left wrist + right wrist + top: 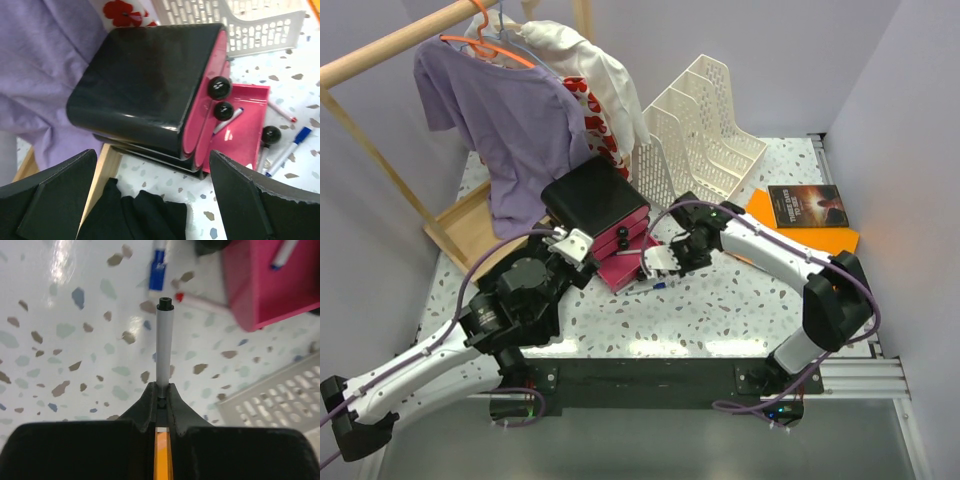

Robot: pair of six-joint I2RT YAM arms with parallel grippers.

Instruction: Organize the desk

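Right claw [665,262] pinches a pen over the speckled surface [720,310]; left claw [152,165] is spread wide at the drawer unit [145,85].

The surface lies under both claws. The right claw's fingers are closed on a grey pen [163,340] that points at a blue marker [159,270] and a red-tipped pen [200,302] lying loose beside the pulled-out pink drawer [245,115]. The left claw, holding nothing, faces the black drawer unit from its near side, just beside it. The white file rack [705,120] crowds the far side, the orange folder [840,238] the right edge and the wooden rack base [470,225] the left. Bare surface runs between the arms towards the black frame edge [650,375].
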